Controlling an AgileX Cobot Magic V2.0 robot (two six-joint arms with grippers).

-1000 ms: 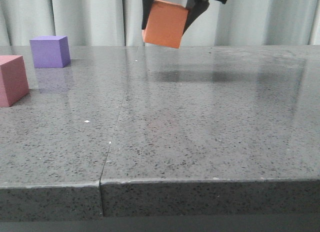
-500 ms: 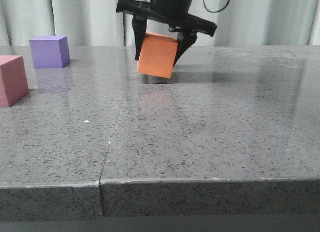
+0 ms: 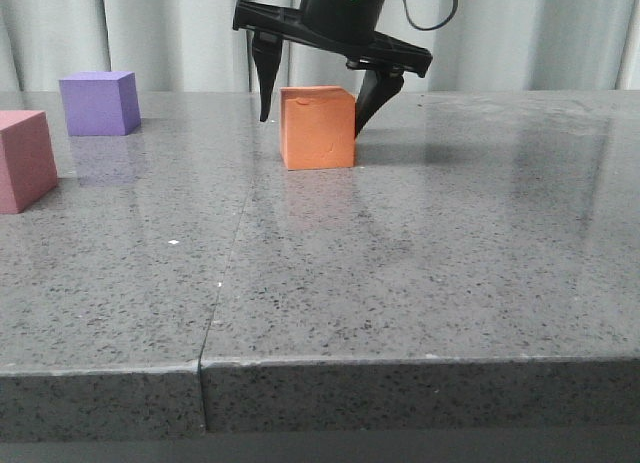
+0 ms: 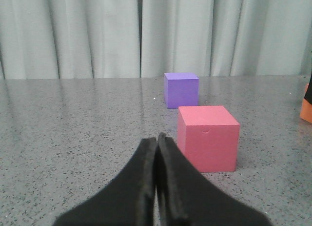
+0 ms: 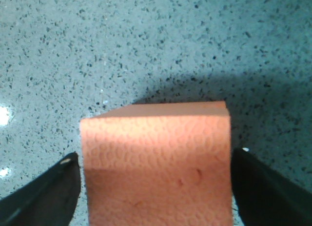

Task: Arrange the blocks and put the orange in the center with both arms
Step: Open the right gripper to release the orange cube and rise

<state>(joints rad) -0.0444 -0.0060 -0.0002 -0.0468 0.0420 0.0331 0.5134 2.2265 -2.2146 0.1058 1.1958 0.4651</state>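
The orange cube (image 3: 318, 129) rests flat on the grey table, around the middle and toward the back. My right gripper (image 3: 312, 123) hangs over it, open, one finger on each side with small gaps; the right wrist view shows the cube (image 5: 156, 162) between the spread fingers (image 5: 58, 187). The purple cube (image 3: 98, 103) stands at the far left back, the pink cube (image 3: 25, 160) at the left edge nearer me. My left gripper (image 4: 157, 137) is shut and empty, low over the table, just short of the pink cube (image 4: 208, 138) with the purple cube (image 4: 181, 90) behind it.
A seam (image 3: 228, 258) runs across the speckled tabletop from the front edge toward the back. Pale curtains (image 3: 550, 33) hang behind the table. A sliver of the orange cube (image 4: 307, 106) shows at the edge of the left wrist view.
My right gripper came down with the tilted orange cube, set it flat on the table and opened. The purple and pink cubes stayed put.
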